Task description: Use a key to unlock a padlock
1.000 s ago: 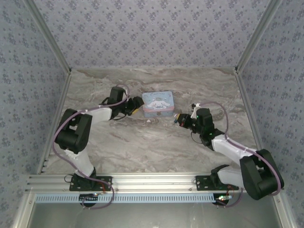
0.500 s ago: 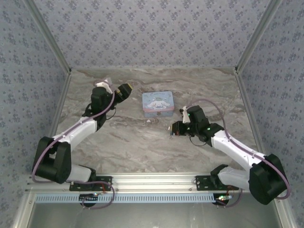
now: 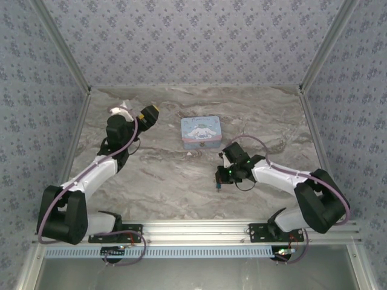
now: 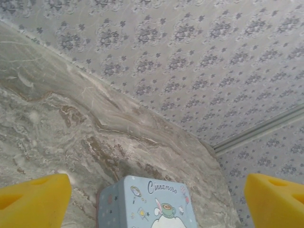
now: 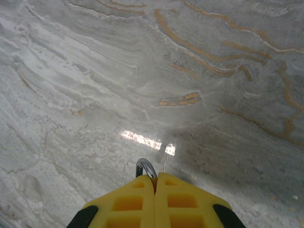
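Grey-veined marble desk (image 3: 163, 181), blue-grey floral wallpaper walls (image 3: 193, 42) on three sides. Pastel-blue rectangular tin box (image 3: 201, 132) with a white cartoon print sits centre of the top frame, lid shut. My left tool (image 3: 150, 115) is in the upper left of that frame, raised off the desk, left of the tin box and apart from it. Its yellow fingers (image 4: 33, 199) stand wide, one at each bottom corner of the left wrist frame, with the tin's top low between them. My right tool (image 5: 155, 179) is lower centre-right of the top frame, below the tin box, tilted down near the desk. Its yellow pads are pressed together, pinching the tiny padlock (image 5: 145, 167). I see just its grey metal loop poking out at the tips, bottom centre of the right wrist frame. Can't tell if the loop touches the desk.
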Robot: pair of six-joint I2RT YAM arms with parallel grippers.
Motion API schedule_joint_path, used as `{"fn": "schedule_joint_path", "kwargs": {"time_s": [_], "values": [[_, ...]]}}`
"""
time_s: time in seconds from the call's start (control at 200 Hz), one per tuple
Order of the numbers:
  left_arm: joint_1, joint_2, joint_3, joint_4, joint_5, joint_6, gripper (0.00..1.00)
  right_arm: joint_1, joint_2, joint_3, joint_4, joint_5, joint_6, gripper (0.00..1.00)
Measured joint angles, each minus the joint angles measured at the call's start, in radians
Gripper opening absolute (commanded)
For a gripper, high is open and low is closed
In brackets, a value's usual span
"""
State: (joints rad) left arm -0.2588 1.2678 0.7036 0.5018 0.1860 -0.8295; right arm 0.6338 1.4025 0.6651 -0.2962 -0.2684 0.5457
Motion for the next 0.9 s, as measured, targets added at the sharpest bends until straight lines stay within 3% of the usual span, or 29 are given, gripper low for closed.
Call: {"fn": "schedule_joint_path", "kwargs": {"time_s": [0.445, 0.705, 0.899], "values": [[0.004, -0.087, -0.005, -0.02, 0.008, 0.08, 0.97, 0.016, 0.006, 0.0, 0.043, 0.08, 0.01, 0.31], [0.008, -0.161, -0.007, -0.066, -0.013, 0.143, 0.97, 0.015, -0.123, 0.031, -0.031, 0.19, -0.048, 0.49], [0.01, -0.286, -0.013, -0.14, -0.08, 0.279, 0.99, -0.005, -0.265, 0.06, -0.078, 0.295, -0.119, 0.67]]}}
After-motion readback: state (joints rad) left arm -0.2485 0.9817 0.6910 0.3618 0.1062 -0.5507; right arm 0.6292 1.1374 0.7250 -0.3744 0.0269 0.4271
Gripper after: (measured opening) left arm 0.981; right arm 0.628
